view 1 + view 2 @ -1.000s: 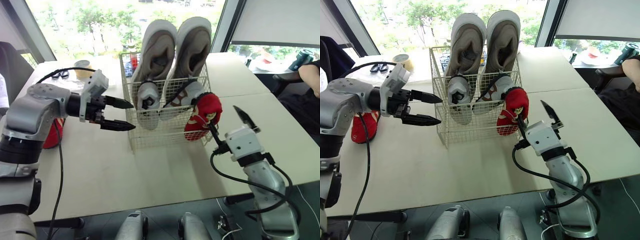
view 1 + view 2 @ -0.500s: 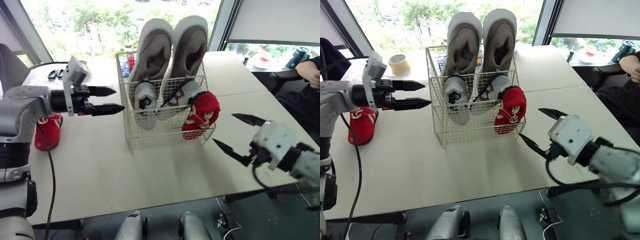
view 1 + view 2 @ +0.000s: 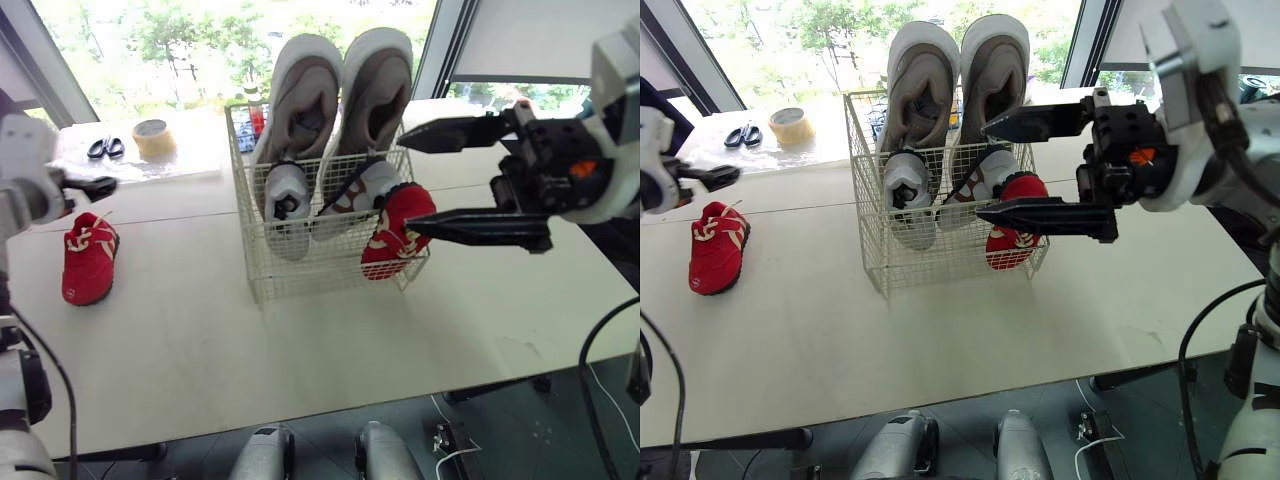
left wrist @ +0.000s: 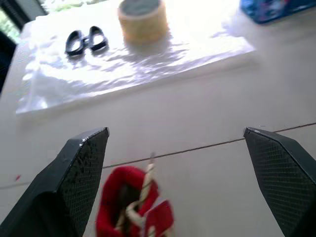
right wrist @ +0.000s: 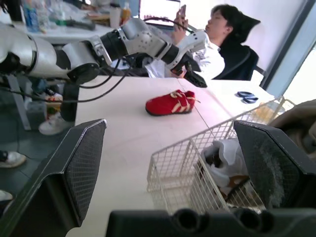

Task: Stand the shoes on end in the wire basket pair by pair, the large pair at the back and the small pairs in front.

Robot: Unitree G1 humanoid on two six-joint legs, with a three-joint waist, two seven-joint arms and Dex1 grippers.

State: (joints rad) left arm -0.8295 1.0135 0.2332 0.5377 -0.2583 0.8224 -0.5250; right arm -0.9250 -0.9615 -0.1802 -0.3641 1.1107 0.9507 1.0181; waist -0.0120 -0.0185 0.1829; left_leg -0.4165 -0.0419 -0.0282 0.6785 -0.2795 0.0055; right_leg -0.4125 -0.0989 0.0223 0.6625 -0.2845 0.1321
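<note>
One red shoe (image 3: 90, 258) near the left gripper (image 4: 175, 131)

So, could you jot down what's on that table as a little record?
basket: wire, on the table
large pair: on end at the basket's back
small pale pair: on end in front of them
basket red shoe: at the front right corner
loose red shoe: flat on the table, off to the left
left gripper: open, near the loose red shoe
right gripper: open, empty, by the basket's right side
extras: scissors, tape roll
</note>
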